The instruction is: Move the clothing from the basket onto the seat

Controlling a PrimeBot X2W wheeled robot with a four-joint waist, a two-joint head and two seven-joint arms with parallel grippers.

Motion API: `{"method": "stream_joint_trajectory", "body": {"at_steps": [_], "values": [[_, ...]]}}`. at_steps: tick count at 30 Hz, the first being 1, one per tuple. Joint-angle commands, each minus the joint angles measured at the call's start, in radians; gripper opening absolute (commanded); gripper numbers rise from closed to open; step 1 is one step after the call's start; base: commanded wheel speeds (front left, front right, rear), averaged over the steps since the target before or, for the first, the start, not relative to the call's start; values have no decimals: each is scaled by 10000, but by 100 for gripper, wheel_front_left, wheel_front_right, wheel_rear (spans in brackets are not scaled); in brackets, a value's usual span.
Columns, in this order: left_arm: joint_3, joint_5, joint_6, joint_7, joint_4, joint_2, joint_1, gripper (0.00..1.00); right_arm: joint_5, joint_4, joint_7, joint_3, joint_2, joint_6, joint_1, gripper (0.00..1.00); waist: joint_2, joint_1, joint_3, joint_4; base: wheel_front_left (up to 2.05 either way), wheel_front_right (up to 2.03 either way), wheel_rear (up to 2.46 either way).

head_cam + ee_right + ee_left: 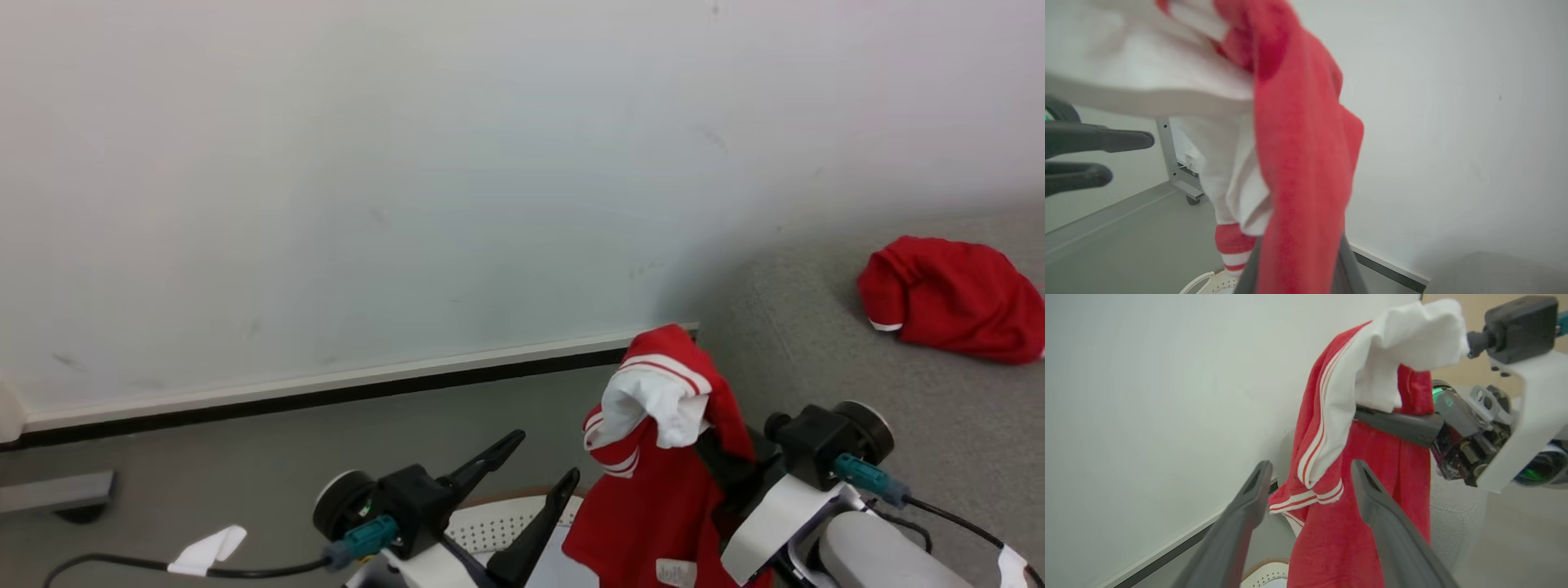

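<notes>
Head view: a red striped garment (653,506) hangs in the air over the laundry basket (490,529), whose perforated white wall and brown rim peek out at the bottom edge; the right hand (1372,417) is clenched on the garment, the cloth draped over its dark fingers with a white lining turned out on top (the left wrist view shows one finger running in under that fold); the left hand (545,456) stands released and empty just beside the hanging cloth, its two fingers spread and pointing toward the white wall (408,204); a second red garment (947,298) lies bunched on the light grey seat (816,343), well apart from the basket, to the robot's right; grey floor (245,465) runs along the skirting below the wall.
</notes>
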Motion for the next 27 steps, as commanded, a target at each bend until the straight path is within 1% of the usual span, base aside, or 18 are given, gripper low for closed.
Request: {"method": "stream_joint_trajectory", "body": {"at_steps": [1,8,14,17,21,24,27], "values": [[18,106,6,-135,88,-46,41,100,-150,-100,-33,-263,-169,-26,71,0,0,0,215,-623,0,0,0],[-3,85,-50,-332,371,-286,-126,100,-474,-480,-34,-981,-556,-26,102,0,0,0,518,-1792,0,0,0],[-49,99,-161,-455,630,-480,-269,100,-577,-767,-34,-1372,-771,-26,95,0,0,0,773,-2515,0,0,0],[-79,143,-221,-497,739,-525,-367,100,-618,-889,-34,-1529,-836,-26,94,0,0,0,916,-2687,0,0,0],[-119,149,-265,-485,807,-570,-530,100,-722,-1007,-34,-1794,-865,-26,39,0,0,0,1164,-2753,0,0,0],[-144,150,-322,-416,817,-574,-646,100,-768,-1057,-35,-1957,-865,-26,-44,0,0,0,1362,-2711,0,0,0],[-122,287,-399,-245,752,-497,-1073,100,-891,-1178,-35,-2493,-907,-26,-394,0,0,0,2009,-2520,0,0,0]]}}
